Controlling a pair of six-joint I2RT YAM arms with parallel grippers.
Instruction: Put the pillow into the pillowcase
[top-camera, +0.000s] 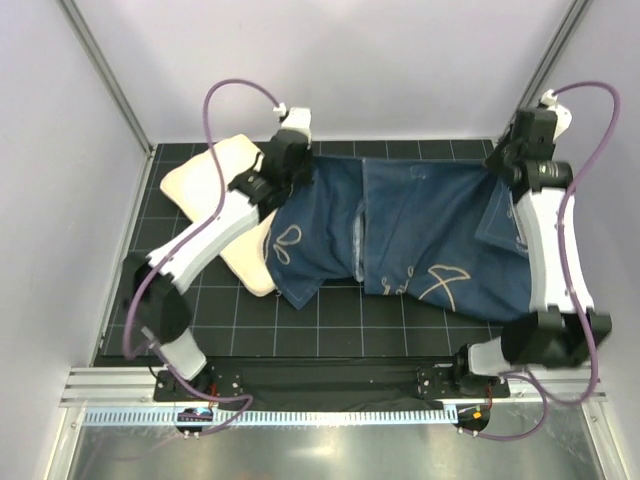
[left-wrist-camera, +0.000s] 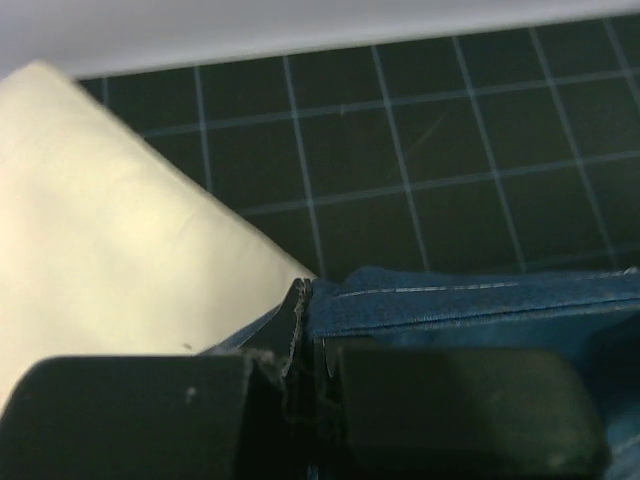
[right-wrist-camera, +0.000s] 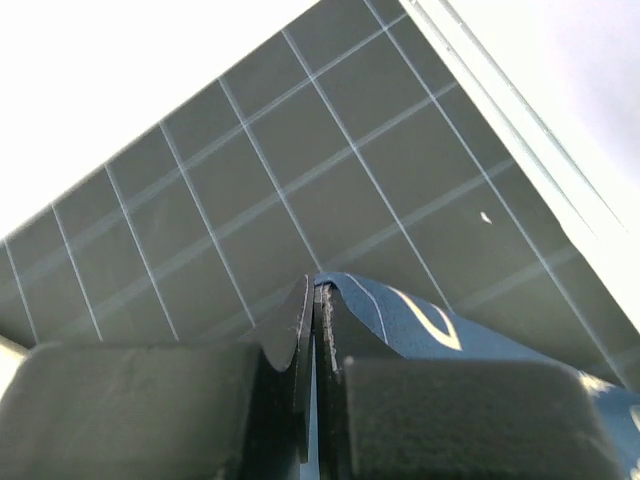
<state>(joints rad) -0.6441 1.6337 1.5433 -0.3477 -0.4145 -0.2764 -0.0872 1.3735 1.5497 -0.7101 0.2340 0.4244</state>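
Observation:
The cream-white pillow (top-camera: 212, 180) lies at the left of the black grid mat, its right part covered by the navy-blue pillowcase (top-camera: 420, 230), which is spread across the middle and right of the mat. My left gripper (top-camera: 290, 150) is shut on the pillowcase's far left edge, right beside the pillow; the left wrist view shows the blue hem (left-wrist-camera: 450, 305) pinched in the jaws with the pillow (left-wrist-camera: 110, 240) to the left. My right gripper (top-camera: 510, 150) is shut on the pillowcase's far right corner (right-wrist-camera: 400, 315), held well above the mat.
The black grid mat (top-camera: 340, 325) is bounded by white walls at the back and sides, with a metal post in each back corner. A metal rail (top-camera: 320, 400) with the arm bases runs along the near edge. Purple cables loop above both arms.

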